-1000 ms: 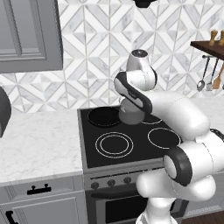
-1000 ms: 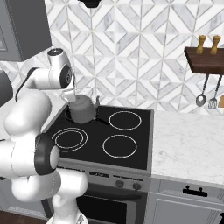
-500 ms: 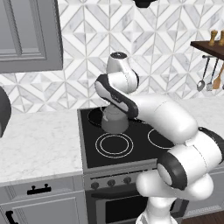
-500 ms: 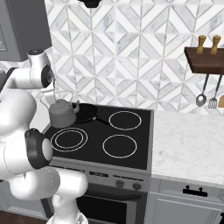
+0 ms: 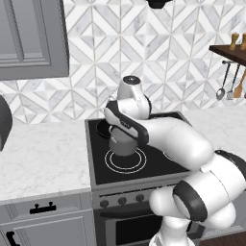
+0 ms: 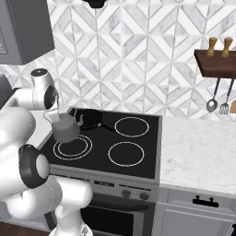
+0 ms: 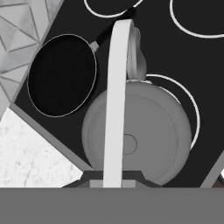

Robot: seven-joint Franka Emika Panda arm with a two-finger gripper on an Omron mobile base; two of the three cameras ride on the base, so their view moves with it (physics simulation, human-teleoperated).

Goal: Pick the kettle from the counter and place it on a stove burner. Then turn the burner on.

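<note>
The dull-grey kettle [image 6: 66, 129] hangs by its arched flat white handle [image 7: 116, 100] from my gripper [image 7: 114, 177], which is shut on the handle's top. It sits low over the front-left stove burner [image 6: 72, 147], a double white ring on the black glass, slightly towards its back-left; contact with the glass cannot be told. In the left base view the kettle [image 5: 122, 143] shows over the back of that burner [image 5: 126, 161], with my forearm crossing above it. From the hand, the domed lid [image 7: 135, 140] lies below the handle, the spout pointing away.
A flat black frying pan [image 6: 90, 119] lies on the back-left ring, close behind the kettle. Single-ring circles [image 6: 126, 153] fill the cooktop's right half. Knobs [image 6: 126, 193] line the stove front. The white counter [image 5: 43, 158] flanks both sides. Utensils [image 6: 212, 105] hang at the right.
My arm has swung the kettle left and towards the front, from the cooktop's back middle down to the front-left burner. The gripper has stayed shut on the handle.
</note>
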